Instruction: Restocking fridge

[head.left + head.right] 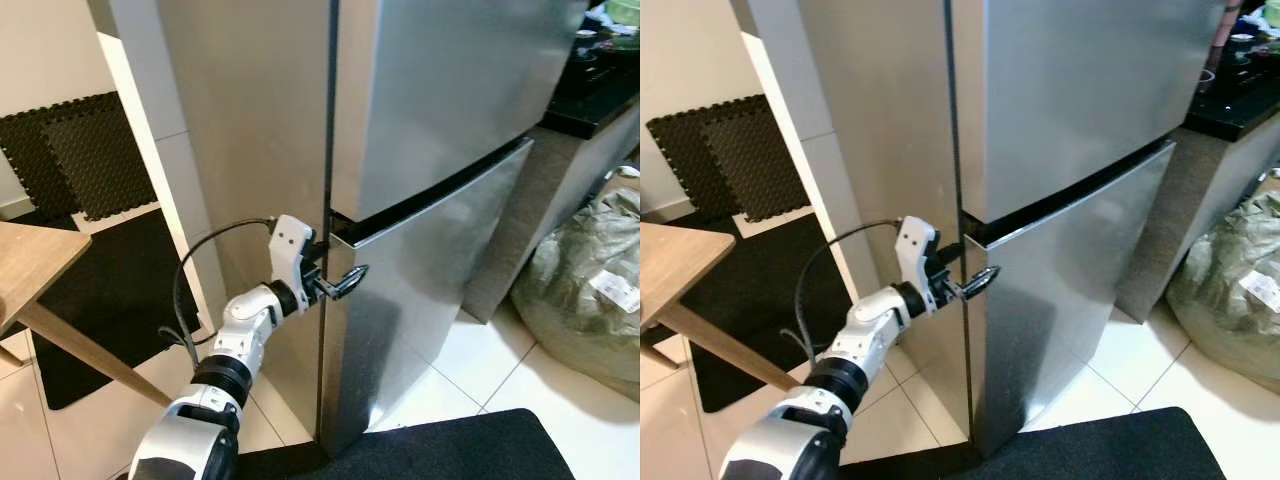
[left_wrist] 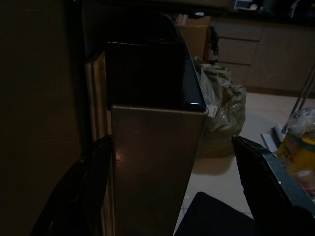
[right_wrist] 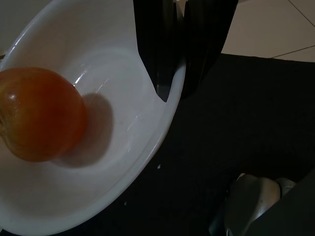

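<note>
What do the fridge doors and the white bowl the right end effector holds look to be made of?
Fridge doors: brushed stainless steel or a steel-look finish, judging by the grey satin sheen and soft reflections. Bowl: glossy white, smooth with sharp highlights; ceramic or hard plastic, cannot tell which. The right end effector pinches its rim; an orange-red fruit sits inside. The left end effector is open at the lower door's edge.

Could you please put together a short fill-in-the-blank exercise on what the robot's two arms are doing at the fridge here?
1. The left pincer is at the corner of the fridge's ____ door.
2. The right pincer is shut on the rim of a white ____.
3. Inside that dish lies one ____-coloured fruit.
4. Both doors of the fridge are ____.

Missing words: lower; bowl; orange; closed
</note>
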